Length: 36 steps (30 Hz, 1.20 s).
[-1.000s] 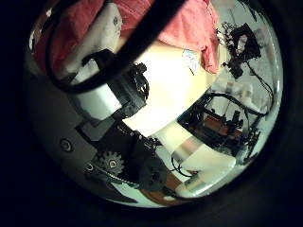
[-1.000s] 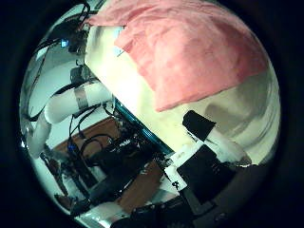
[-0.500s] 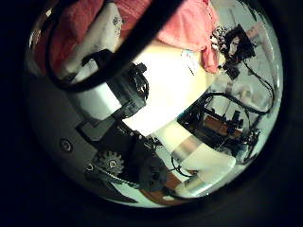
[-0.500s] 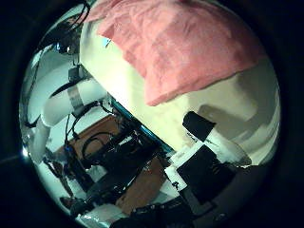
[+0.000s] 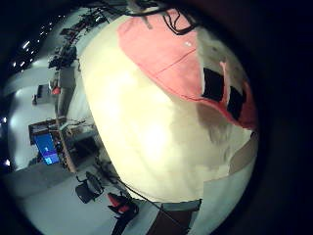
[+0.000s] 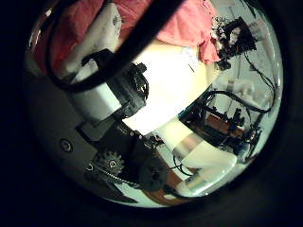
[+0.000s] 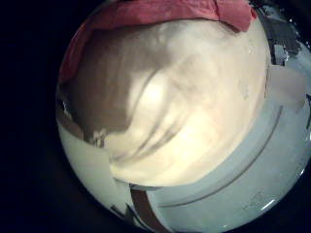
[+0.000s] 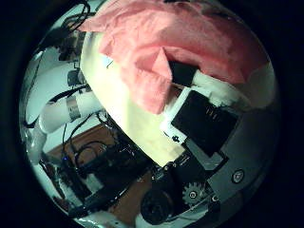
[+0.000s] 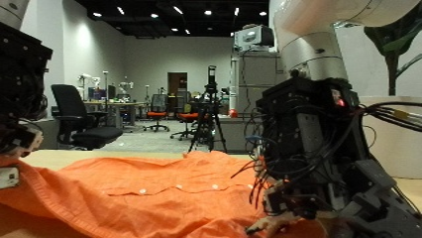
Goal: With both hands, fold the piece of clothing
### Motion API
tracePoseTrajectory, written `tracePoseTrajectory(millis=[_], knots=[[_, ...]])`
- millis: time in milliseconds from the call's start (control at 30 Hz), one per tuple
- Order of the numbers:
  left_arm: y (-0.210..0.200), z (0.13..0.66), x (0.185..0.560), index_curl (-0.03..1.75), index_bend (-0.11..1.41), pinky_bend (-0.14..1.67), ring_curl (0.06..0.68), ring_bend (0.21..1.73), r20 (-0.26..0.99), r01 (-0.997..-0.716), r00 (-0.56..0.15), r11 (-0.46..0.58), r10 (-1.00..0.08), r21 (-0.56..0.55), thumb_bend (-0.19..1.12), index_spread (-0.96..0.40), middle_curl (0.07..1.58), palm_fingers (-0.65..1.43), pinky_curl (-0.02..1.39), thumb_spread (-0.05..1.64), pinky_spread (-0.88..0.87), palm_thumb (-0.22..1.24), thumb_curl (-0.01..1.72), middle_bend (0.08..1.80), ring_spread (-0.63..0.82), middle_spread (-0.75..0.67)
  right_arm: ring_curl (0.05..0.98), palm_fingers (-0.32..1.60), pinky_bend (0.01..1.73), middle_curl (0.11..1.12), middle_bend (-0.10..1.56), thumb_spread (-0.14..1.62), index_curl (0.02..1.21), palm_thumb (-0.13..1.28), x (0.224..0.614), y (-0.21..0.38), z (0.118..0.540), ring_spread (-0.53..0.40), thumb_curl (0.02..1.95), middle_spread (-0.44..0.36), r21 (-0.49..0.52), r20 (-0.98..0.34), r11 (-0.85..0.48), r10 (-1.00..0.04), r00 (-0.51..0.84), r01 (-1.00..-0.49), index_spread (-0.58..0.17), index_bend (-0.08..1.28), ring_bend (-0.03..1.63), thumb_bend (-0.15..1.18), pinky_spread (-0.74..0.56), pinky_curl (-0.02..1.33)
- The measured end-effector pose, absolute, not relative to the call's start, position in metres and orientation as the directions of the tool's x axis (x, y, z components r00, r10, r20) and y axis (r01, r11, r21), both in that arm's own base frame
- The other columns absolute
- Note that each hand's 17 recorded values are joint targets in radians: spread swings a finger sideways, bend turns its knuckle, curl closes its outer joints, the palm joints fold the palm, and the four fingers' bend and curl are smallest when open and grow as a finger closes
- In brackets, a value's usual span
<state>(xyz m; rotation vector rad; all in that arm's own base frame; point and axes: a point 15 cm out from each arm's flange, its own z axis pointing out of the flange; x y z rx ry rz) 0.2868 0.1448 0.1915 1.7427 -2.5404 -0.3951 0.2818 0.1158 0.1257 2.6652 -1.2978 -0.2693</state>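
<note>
In the outside view, an orange shirt [image 9: 146,193] lies spread flat on the table [image 9: 79,157], its long side running across the lower part of the frame. The right hand [image 9: 310,149] fills the right side, low over the cloth, and the left hand [image 9: 20,89] is at the left edge. In the left little finger side view, fingertips [image 5: 223,93] rest on the shirt [image 5: 171,54]. In the right thumb side view, fingers [image 8: 204,90] curl onto the shirt [image 8: 161,43], bunching it.
</note>
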Motion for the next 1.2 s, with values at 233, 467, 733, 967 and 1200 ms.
tracePoseTrajectory(millis=[233,467,733,967,1200], knots=[[0.145,0.195,0.285,1.21,0.52,0.59,0.587,1.11,-0.119,-0.914,-0.372,0.341,-0.921,0.222,-0.01,-0.64,0.93,0.9,0.8,1.43,-0.82,0.65,0.35,1.03,-0.46,-0.37,0.608,1.27,0.98,0.75,0.94,0.93,0.7,0.9,0.283,0.108,0.135,-0.281,0.39,-0.25,0.177,-0.082,-0.573,-0.819,0.568,-0.8,-0.436,0.74,1.11,-0.01,-0.33,0.66],[0.144,0.204,0.281,1.21,0.51,0.58,0.587,1.1,-0.117,-0.909,-0.381,0.348,-0.917,0.228,-0.01,-0.64,0.93,0.91,0.81,1.43,-0.83,0.65,0.35,1.03,-0.46,-0.38,0.684,1.15,1.15,0.84,1.14,1.11,0.84,1.02,0.286,0.091,0.153,-0.256,0.42,-0.22,0.123,-0.069,-0.53,-0.848,0.525,-0.839,-0.38,0.95,1.27,0.02,-0.29,0.8],[0.12,0.222,0.266,1.21,0.51,0.56,0.586,1.09,-0.088,-0.884,-0.428,0.396,-0.9,0.25,0.0,-0.64,0.92,0.92,0.82,1.43,-0.84,0.65,0.36,1.02,-0.46,-0.38,0.725,1.09,1.2,0.87,1.23,1.19,0.9,1.06,0.278,0.078,0.185,-0.233,0.46,-0.193,0.091,-0.064,-0.503,-0.864,0.499,-0.859,-0.335,1.02,1.34,0.01,-0.26,0.93],[0.098,0.235,0.246,1.21,0.5,0.55,0.585,1.08,-0.039,-0.851,-0.466,0.436,-0.884,0.292,0.0,-0.65,0.92,0.94,0.82,1.43,-0.84,0.65,0.36,1.0,-0.46,-0.38,0.736,1.07,1.18,0.88,1.25,1.21,0.93,1.06,0.252,0.067,0.205,-0.223,0.48,-0.178,0.13,-0.08,-0.484,-0.875,0.478,-0.865,-0.314,1.04,1.36,-0.01,-0.23,1.0],[0.097,0.252,0.238,1.21,0.49,0.54,0.585,1.07,-0.035,-0.841,-0.48,0.448,-0.877,0.304,0.0,-0.66,0.92,0.95,0.82,1.43,-0.85,0.65,0.36,1.0,-0.47,-0.39,0.741,1.07,1.16,0.88,1.26,1.22,0.94,1.06,0.227,0.064,0.226,-0.224,0.49,-0.179,0.144,-0.109,-0.459,-0.888,0.447,-0.877,-0.302,1.04,1.36,-0.01,-0.22,1.06]])
